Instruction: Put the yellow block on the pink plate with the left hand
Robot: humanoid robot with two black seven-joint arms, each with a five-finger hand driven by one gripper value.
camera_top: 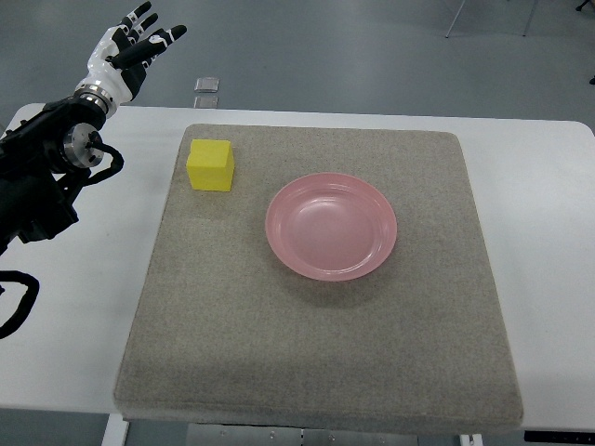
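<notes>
The left robot hand [133, 42] is raised past the counter's [521, 167] far-left corner, fingers spread (holding nothing). The block [210, 165] sits on the mat [316, 353], near the plate [331, 226].

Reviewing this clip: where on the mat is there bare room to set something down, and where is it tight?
The grey mat is bare across its whole near half, below the pink plate, and along its right side. The plate itself is empty. The only tight spot is the strip between the yellow block and the plate. The left hand is off beyond the table's far-left corner, fingers spread.
</notes>
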